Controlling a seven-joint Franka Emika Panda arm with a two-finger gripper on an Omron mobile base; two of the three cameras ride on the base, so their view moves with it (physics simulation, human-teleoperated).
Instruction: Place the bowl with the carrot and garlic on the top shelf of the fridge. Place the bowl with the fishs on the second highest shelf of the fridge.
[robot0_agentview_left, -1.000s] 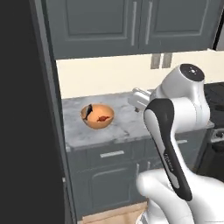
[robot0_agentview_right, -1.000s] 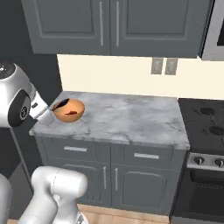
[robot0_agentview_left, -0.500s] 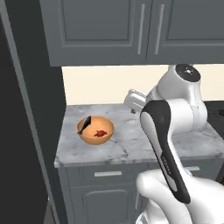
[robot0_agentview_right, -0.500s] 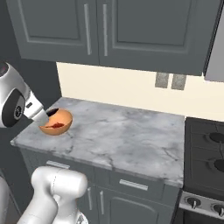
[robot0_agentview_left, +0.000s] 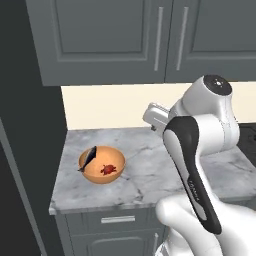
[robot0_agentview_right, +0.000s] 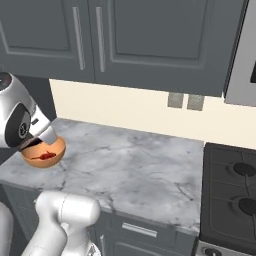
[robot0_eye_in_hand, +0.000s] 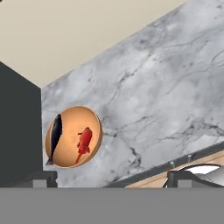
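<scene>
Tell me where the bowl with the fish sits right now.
The orange bowl rests on the grey marble counter near its left end, beside the dark fridge side, holding the dark fish and the red one.

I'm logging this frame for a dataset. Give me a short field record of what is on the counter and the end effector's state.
counter: grey marbled top
bowl: orange bowl near the counter's left end
contents: dark fish leaning on the rim, red fish inside
end effector: open, holding nothing, apart from the bowl
right of counter: black stove
</scene>
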